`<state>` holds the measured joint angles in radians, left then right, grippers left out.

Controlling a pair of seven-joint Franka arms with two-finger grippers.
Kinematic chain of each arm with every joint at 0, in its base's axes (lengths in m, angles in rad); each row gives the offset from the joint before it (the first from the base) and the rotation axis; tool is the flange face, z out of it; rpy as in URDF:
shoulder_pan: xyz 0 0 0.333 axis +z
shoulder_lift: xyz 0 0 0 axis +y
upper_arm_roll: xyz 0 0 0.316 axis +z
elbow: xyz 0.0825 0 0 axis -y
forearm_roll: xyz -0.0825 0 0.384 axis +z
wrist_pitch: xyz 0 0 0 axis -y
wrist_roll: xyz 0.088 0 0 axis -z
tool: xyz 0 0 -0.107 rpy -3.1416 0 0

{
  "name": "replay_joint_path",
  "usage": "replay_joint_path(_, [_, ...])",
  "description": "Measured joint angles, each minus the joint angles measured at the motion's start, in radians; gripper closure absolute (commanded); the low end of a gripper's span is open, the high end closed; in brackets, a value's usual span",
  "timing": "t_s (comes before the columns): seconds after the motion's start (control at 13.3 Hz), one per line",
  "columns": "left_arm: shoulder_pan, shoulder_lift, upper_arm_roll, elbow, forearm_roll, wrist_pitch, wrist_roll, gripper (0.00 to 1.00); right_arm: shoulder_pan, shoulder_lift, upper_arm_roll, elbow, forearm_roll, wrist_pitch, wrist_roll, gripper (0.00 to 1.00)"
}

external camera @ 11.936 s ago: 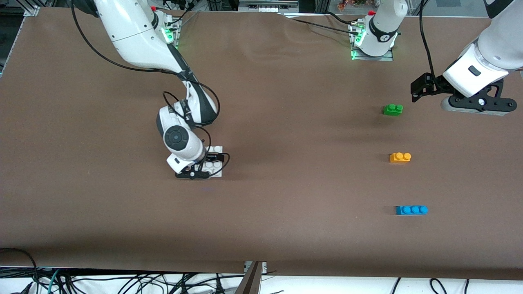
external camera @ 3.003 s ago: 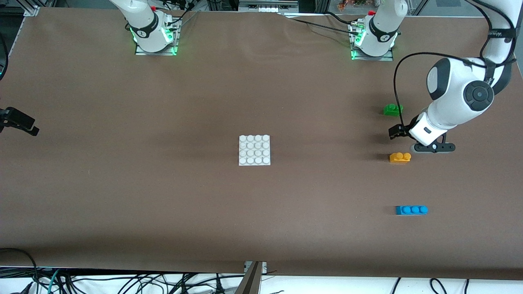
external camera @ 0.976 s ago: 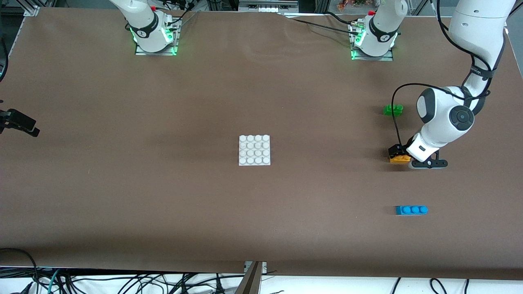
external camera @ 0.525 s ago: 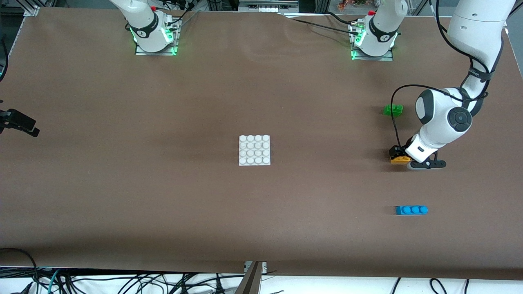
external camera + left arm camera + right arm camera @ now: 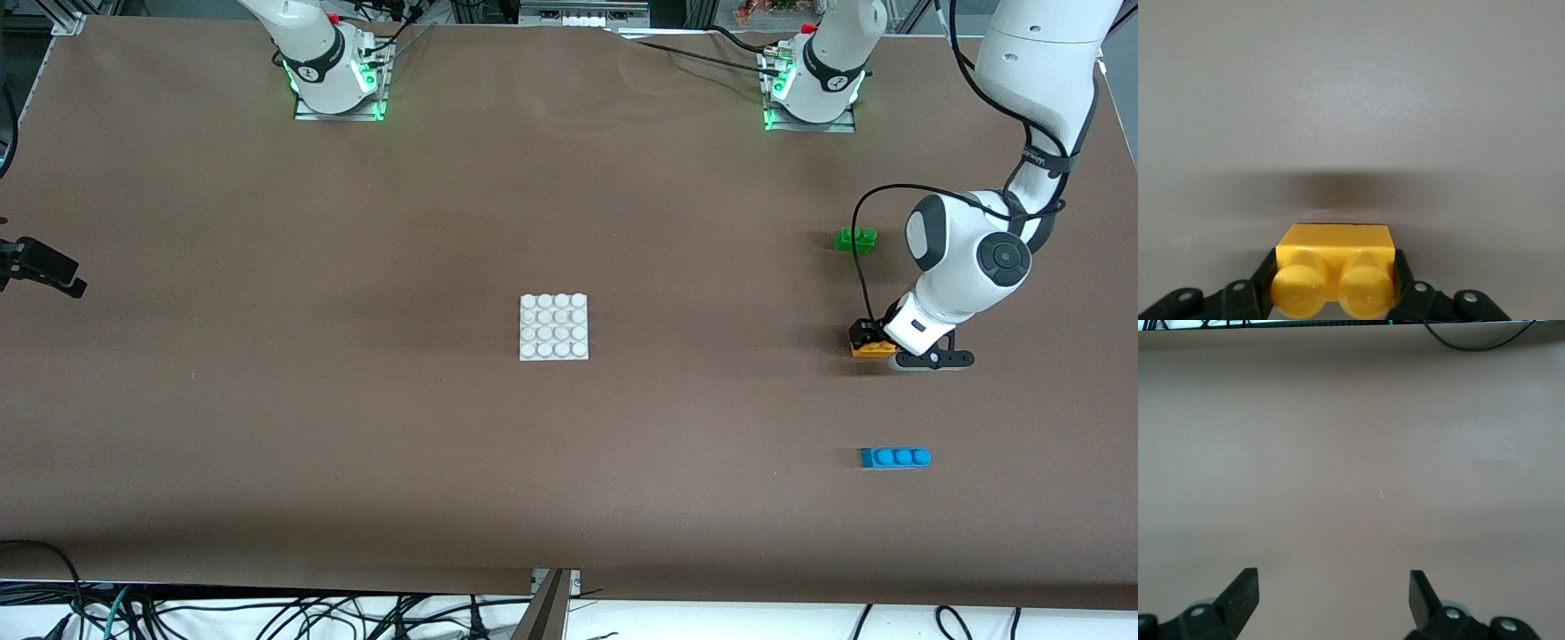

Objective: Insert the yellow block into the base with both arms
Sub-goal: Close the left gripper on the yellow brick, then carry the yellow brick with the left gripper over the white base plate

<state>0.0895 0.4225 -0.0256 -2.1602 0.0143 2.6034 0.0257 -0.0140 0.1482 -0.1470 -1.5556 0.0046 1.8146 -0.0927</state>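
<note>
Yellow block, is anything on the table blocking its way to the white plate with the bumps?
Nothing visible does. The left gripper is shut on the yellow block, and only bare brown table lies between it and the white plate. The green block and blue block sit off that path.

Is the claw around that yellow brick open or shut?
Shut. The left claw has its fingers pressed against both ends of the yellow block, which sits upright.

Glossy plastic yellow block (image 5: 1335, 267) on matt brown table (image 5: 356, 427).
</note>
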Motion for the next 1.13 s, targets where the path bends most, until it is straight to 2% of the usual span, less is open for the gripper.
replay_joint_path(0.3, [-0.108, -0.11, -0.015, 0.035, -0.143, -0.187, -0.029, 1.0, 0.0, 0.0, 0.001, 0.0, 0.0, 0.0, 0.0, 0.0])
replay_joint_path(0.6, [-0.286, -0.17, -0.038, 0.088, -0.175, -0.252, -0.261, 1.0, 0.0, 0.0, 0.003, 0.0, 0.0, 0.0, 0.0, 0.0])
replay_joint_path(0.83, [-0.413, -0.128, -0.089, 0.169, -0.175, -0.252, -0.485, 1.0, 0.001, 0.0, 0.006, 0.0, 0.0, 0.0, 0.0, 0.0])
replay_joint_path(1.13, [-0.567, 0.003, -0.092, 0.357, -0.175, -0.316, -0.695, 1.0, 0.001, 0.0, 0.006, 0.001, 0.0, 0.0, 0.0, 0.0])
